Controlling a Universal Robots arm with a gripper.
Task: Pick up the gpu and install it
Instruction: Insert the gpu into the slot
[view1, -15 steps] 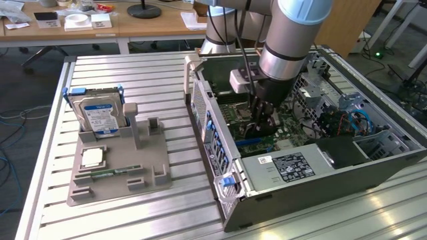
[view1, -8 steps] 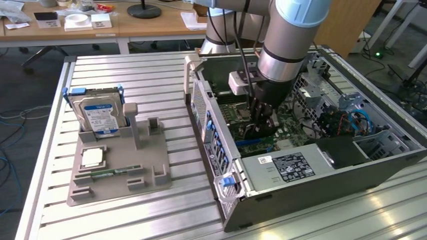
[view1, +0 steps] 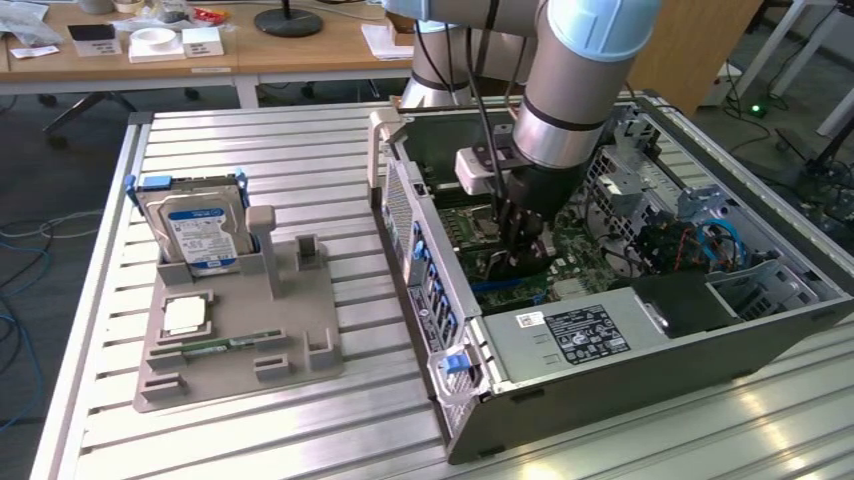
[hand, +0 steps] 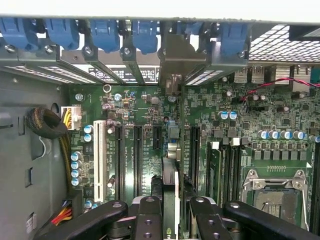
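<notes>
- Thin flat GPU card (hand: 170, 187): seen edge-on in the wrist view, upright over the black expansion slots (hand: 137, 155) of the green motherboard (hand: 135, 100). Its silver metal end bracket (hand: 175, 60) sits up against the rear slot openings, among the blue retaining clips (hand: 105, 32).
- My black two-fingered gripper (hand: 172, 207): clamped on the card, one finger on each face. In the exterior view it (view1: 518, 262) reaches down inside the case.
- Open grey desktop computer case (view1: 601, 400): lying on its side on the ribbed aluminium table (view1: 267, 140), towards the exterior view's right.
- Grey plastic parts fixture (view1: 240, 340): well apart from the case, on the exterior view's left.
- Blue-labelled silver hard drive (view1: 200, 235): propped upright in the fixture.
- Narrow green RAM stick (view1: 220, 347): standing on its long edge in the fixture.
</notes>
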